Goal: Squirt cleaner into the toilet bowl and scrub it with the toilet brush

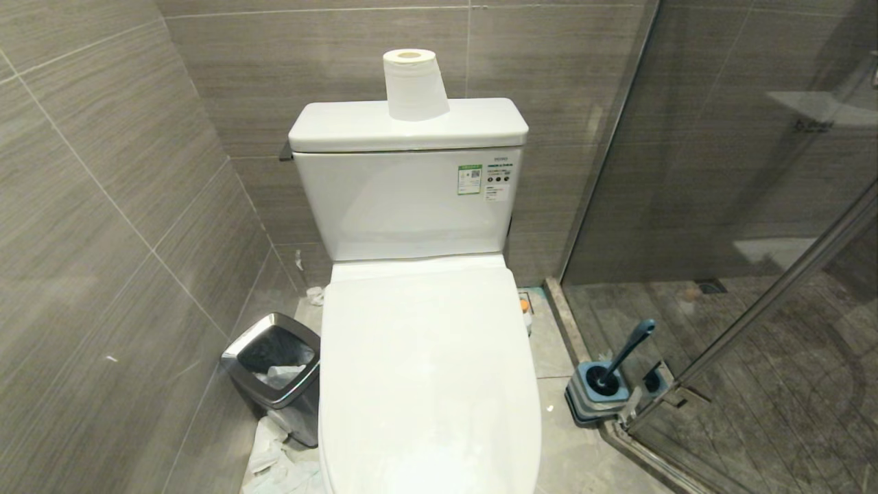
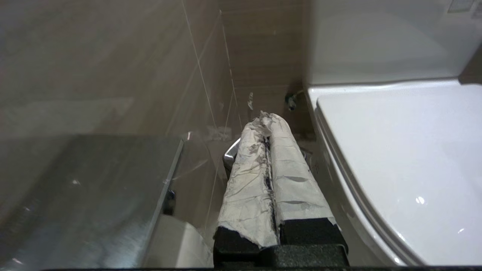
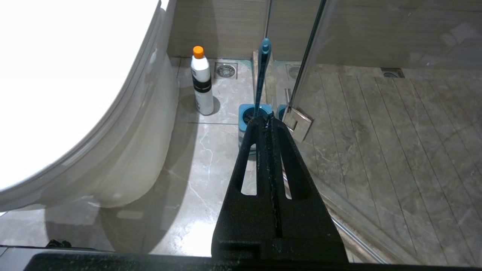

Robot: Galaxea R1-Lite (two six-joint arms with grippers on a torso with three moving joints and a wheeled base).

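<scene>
The toilet bowl (image 1: 429, 370) stands in the middle with its white lid down, so its inside is hidden. The toilet brush (image 1: 627, 353) leans in its blue-grey holder (image 1: 597, 398) on the floor to the right, by the glass door. The cleaner is a white bottle with an orange cap (image 3: 202, 81), upright on the floor beside the bowl. My right gripper (image 3: 263, 119) is shut and empty, hanging above the floor short of the brush handle (image 3: 262, 75). My left gripper (image 2: 263, 118), its fingers wrapped in white tape, is shut and empty beside the bowl's left side (image 2: 395, 158). Neither arm shows in the head view.
A steel-rimmed black bin (image 1: 274, 374) stands left of the toilet with crumpled paper (image 1: 274, 460) on the floor by it. A paper roll (image 1: 413, 84) sits on the tank (image 1: 411, 199). The shower's glass door (image 1: 754, 206) closes off the right. Tiled wall runs along the left.
</scene>
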